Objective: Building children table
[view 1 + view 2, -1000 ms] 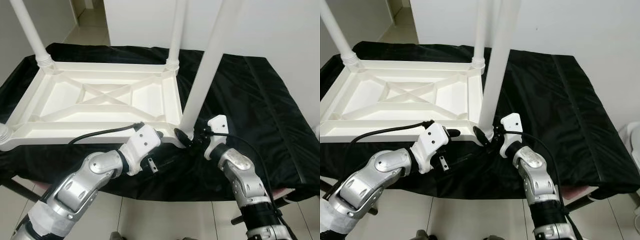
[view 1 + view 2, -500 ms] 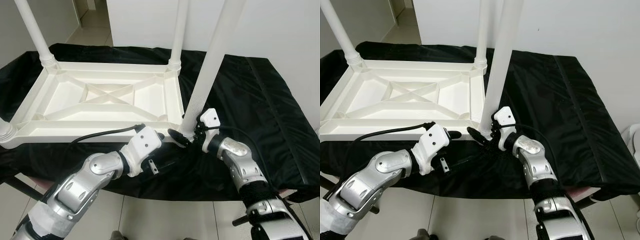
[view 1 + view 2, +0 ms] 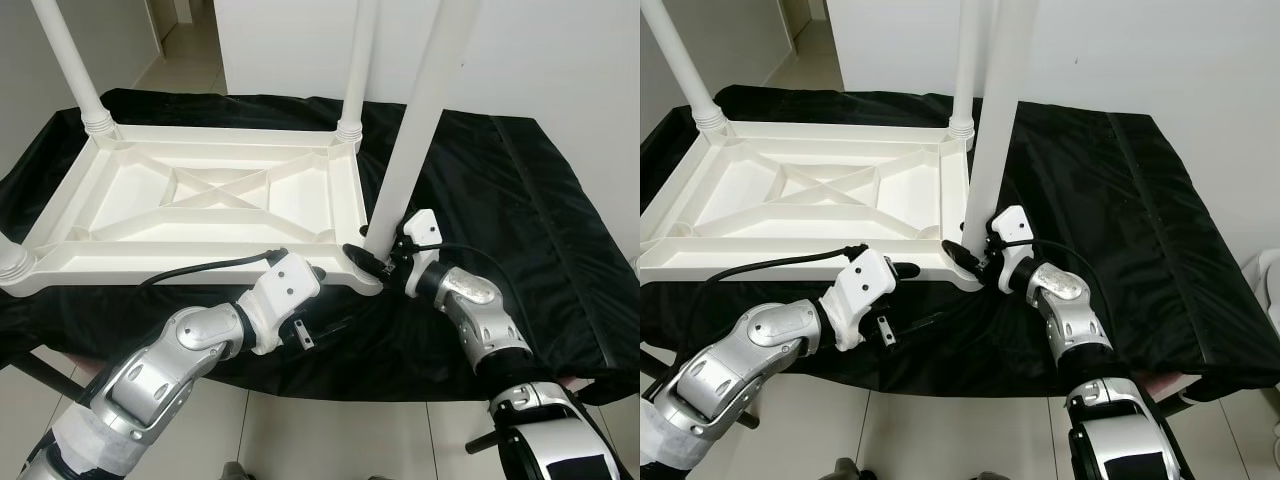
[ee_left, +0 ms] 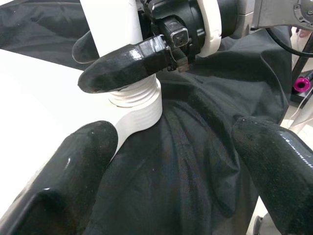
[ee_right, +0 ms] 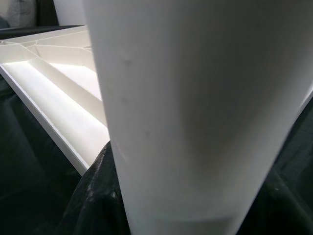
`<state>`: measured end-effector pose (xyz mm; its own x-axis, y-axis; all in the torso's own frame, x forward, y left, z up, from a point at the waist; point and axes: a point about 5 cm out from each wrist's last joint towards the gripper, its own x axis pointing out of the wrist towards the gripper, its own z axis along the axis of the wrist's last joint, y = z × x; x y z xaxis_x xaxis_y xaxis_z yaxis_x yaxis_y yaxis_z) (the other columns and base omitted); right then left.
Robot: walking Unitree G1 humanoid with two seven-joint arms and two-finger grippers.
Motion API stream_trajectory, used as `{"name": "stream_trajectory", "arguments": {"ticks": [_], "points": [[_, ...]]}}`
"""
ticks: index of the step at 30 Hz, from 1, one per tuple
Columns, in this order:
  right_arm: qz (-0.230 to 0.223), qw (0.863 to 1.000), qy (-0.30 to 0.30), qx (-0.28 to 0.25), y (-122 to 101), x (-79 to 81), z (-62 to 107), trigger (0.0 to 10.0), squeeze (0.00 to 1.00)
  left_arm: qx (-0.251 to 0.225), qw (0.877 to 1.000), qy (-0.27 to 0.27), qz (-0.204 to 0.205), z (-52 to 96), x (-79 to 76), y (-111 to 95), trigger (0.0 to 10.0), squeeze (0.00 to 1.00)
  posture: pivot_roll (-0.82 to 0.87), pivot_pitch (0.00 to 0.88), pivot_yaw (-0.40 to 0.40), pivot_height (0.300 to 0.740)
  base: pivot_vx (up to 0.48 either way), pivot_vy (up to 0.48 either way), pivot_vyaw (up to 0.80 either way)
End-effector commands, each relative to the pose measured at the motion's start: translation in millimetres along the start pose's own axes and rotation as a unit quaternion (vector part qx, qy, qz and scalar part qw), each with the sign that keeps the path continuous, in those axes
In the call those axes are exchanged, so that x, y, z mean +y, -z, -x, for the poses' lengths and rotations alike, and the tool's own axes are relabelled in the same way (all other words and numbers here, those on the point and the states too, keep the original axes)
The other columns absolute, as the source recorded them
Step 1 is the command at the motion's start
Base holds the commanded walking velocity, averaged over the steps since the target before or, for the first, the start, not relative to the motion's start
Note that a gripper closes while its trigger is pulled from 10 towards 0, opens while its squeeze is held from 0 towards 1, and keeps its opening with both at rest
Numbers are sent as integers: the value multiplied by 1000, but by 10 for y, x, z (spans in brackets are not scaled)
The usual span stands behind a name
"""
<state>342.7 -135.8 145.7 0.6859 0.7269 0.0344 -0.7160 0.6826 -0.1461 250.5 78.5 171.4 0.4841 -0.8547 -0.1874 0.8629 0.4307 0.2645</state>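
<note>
The right gripper (image 3: 375,258) is now sitting closer in against the foot of the near white leg (image 3: 415,130) than it was a second ago, its wrist rolled over toward the tabletop (image 3: 200,205), and its two black fingers (image 4: 122,63) are clamping that leg just above the ribbed collar. The leg is also standing straighter in its corner socket (image 4: 134,110) than before, so the turning-in of this leg is probably nearing its end. The left gripper (image 4: 166,161) is hovering just in front of the same corner, its fingers spread wide and holding nothing, the black cloth (image 3: 500,190) lying between them.

Counting: one upturned tabletop, lying on the black cloth ahead of both grippers; four legs showing, namely the gripped one, one at the far right corner (image 3: 355,65), one at the far left (image 3: 68,65), and the collar of a fourth (image 3: 8,265) at the near left edge; two grippers at work
</note>
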Motion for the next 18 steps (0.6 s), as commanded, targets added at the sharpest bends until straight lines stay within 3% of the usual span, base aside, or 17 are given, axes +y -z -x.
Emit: {"name": "stream_trajectory", "arguments": {"ticks": [1, 3, 6, 10, 13, 17, 18], "points": [[-31, 999, 5, 26, 162, 51, 51, 10000, 0, 3, 998, 60, 1, 9, -85, 5, 10000, 0, -93, 96, 15, 740, 0, 0, 0], [-37, 999, 17, 24, 164, 69, 50, 10000, 0, 2, 998, 60, 1, 6, -84, 3, 10000, 0, -94, 96, 17, 740, 0, 0, 0], [-51, 992, 116, 27, 152, 107, 29, 10000, 0, 2, 998, 60, 1, 8, -62, 1, 10000, 0, -103, 105, 20, 740, 0, 0, 0], [-65, 984, 165, 25, 128, 141, 11, 10000, 0, 2, 998, 61, 1, 10, -59, -1, 10000, 0, -108, 107, 21, 740, 0, 0, 0], [-98, 963, 251, 30, 130, 209, -6, 10000, 0, 2, 998, 62, 1, 1, -58, 1, 10000, 0, -112, 108, 22, 740, 0, 0, 0], [-91, 947, 305, 29, 114, 302, -8, 10000, 0, 1, 998, 64, 1, -7, -59, 1, 10000, 0, -117, 106, 19, 740, 0, 0, 0], [-89, 934, 345, 28, 97, 361, 0, 10000, 0, 0, 998, 64, 1, -13, -59, 0, 10000, 0, -117, 106, 19, 740, 0, 0, 0]]}}
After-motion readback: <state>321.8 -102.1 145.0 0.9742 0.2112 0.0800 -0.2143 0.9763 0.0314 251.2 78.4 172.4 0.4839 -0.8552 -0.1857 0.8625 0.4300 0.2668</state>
